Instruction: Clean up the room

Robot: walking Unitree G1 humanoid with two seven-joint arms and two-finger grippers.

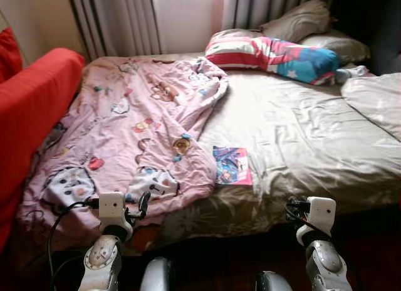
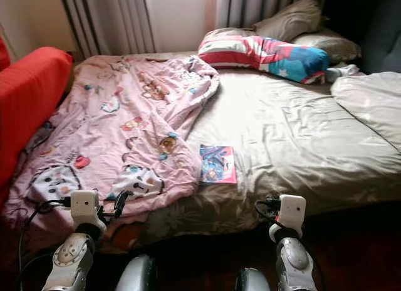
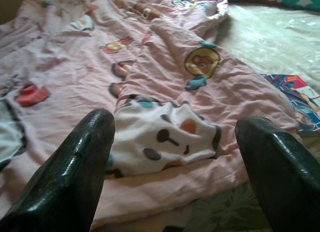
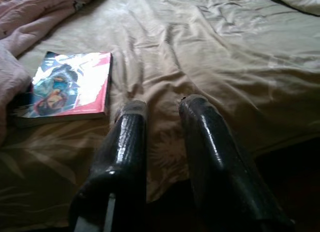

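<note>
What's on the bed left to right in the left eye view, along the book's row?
Red sofa → pink cartoon blanket → book → bare beige sheet.

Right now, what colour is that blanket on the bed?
Pink, printed with cartoon animals; the blanket shows best in the left eye view.

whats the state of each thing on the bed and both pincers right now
pink blanket: crumpled, spread over the bed's left half
book: closed, flat on the sheet beside the blanket's edge
striped pillow: lying at the head of the bed
beige pillows: stacked behind it
bed sheet: wrinkled
left pincer: open, empty, over the blanket's near edge
right pincer: narrow gap, empty, near the book
</note>
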